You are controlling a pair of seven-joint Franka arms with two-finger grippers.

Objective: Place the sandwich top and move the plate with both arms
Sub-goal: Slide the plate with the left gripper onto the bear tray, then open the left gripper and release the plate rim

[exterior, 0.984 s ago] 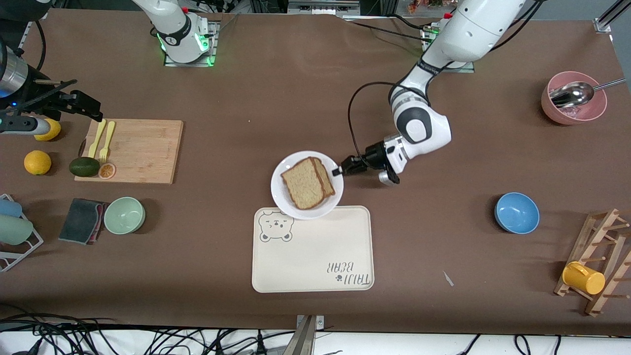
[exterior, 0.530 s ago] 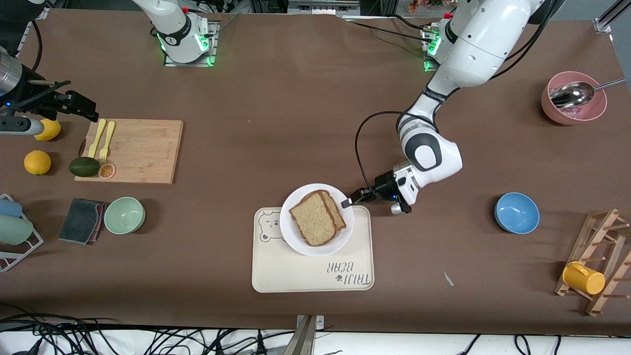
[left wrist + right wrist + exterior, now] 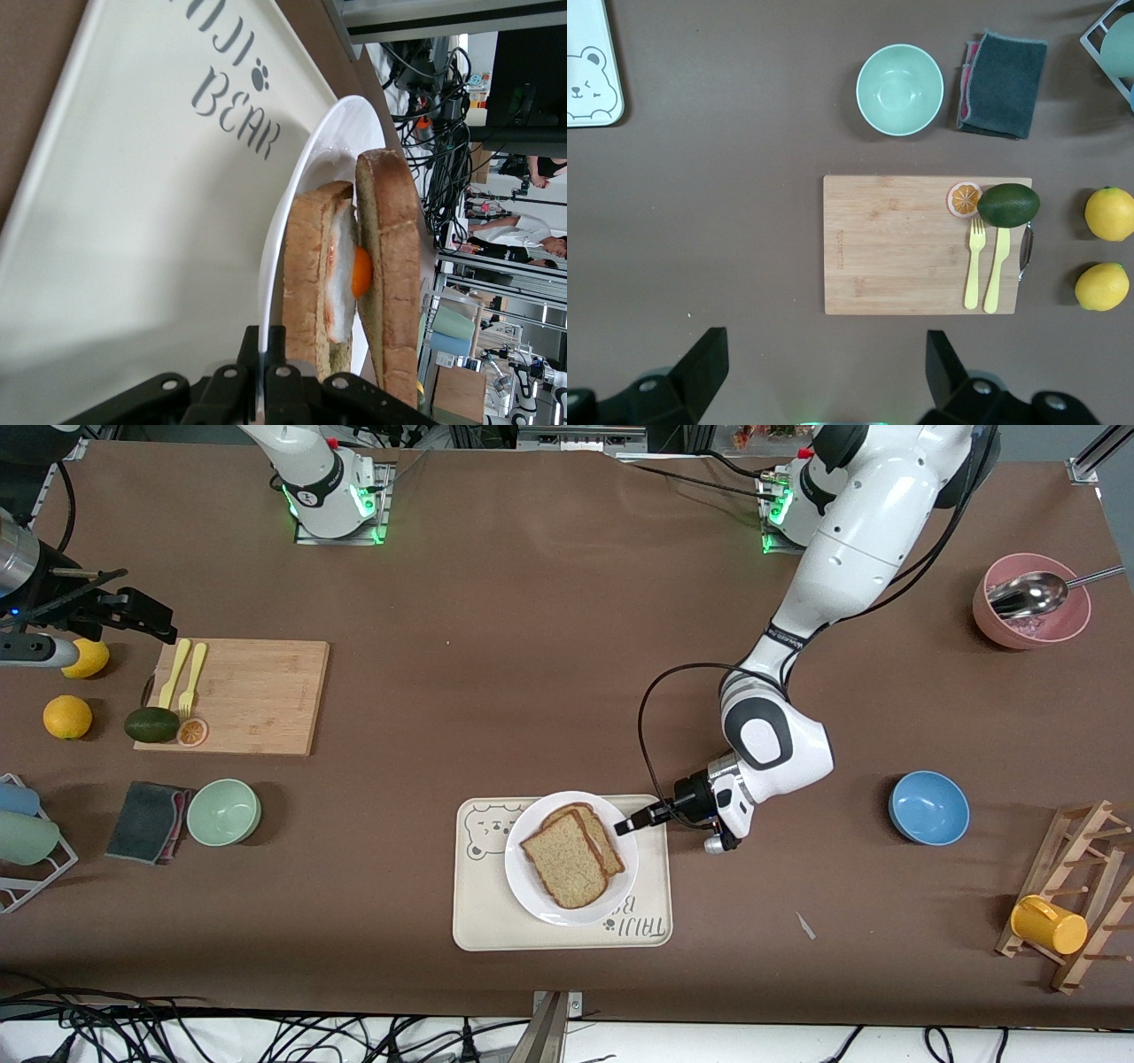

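Observation:
The white plate [image 3: 567, 915] lies over the cream bear tray [image 3: 492, 926]. My left gripper [image 3: 625, 826] is shut on the plate's rim at the edge toward the left arm's end of the table. On the plate, the sandwich top [image 3: 565, 861] rests on a lower bread slice, slightly offset. In the left wrist view, the black fingers [image 3: 255, 341] pinch the plate rim [image 3: 292, 186]. A fried egg [image 3: 361, 273] shows between the sandwich top [image 3: 390, 266] and the lower slice [image 3: 306, 266]. My right gripper [image 3: 146, 615] waits open over the table's right-arm end, with nothing between its fingers [image 3: 700, 363].
A wooden cutting board [image 3: 252, 695] holds yellow cutlery and an avocado [image 3: 151, 724]; lemons [image 3: 67, 716] lie beside it. A green bowl [image 3: 223, 811] and a dark cloth [image 3: 146, 821] sit nearer the camera. Toward the left arm's end are a blue bowl [image 3: 928, 807], a pink bowl [image 3: 1030, 612] and a cup rack [image 3: 1076, 899].
My left gripper has carried the plate with the sandwich toward the front camera, from the bare table to over the bear tray. The right arm has hardly moved.

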